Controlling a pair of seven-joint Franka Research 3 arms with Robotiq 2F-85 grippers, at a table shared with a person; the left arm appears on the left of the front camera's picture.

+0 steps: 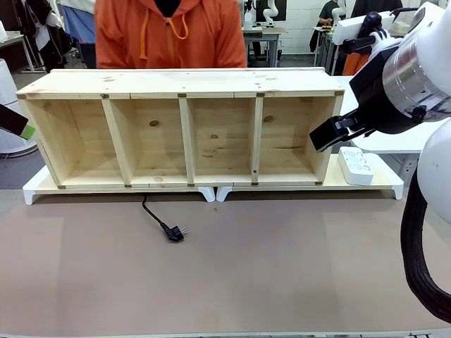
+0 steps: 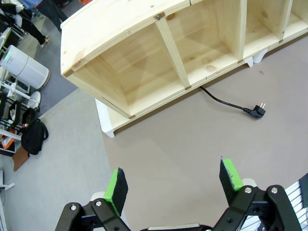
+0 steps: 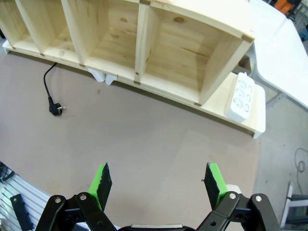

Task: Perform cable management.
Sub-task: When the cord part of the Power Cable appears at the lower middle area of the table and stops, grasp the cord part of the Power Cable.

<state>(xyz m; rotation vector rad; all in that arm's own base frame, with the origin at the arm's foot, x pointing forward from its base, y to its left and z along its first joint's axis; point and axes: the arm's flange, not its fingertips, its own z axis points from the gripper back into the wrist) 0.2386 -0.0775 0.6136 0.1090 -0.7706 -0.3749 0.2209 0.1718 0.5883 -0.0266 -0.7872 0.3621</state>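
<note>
The cable point(image 1: 156, 220) is a thin black cord that comes out from under the wooden shelf and ends in a small black plug point(image 1: 175, 233) lying on the brown table. It also lies in the left wrist view as the cable point(image 2: 226, 102) and in the right wrist view as the cable point(image 3: 46, 84). My left gripper point(image 2: 175, 183) hovers open above the table's left part, well short of the plug. High over the right side of the table, my right gripper point(image 3: 157, 185) stands open and holds nothing. In the front view a green pad of the left gripper point(image 1: 27, 132) peeks in at the left edge.
A long wooden shelf point(image 1: 184, 130) with several open compartments lies on its side on white feet at the back. A white power strip point(image 1: 356, 165) rests on the board at its right end. A person in an orange hoodie point(image 1: 169, 35) stands behind the shelf.
</note>
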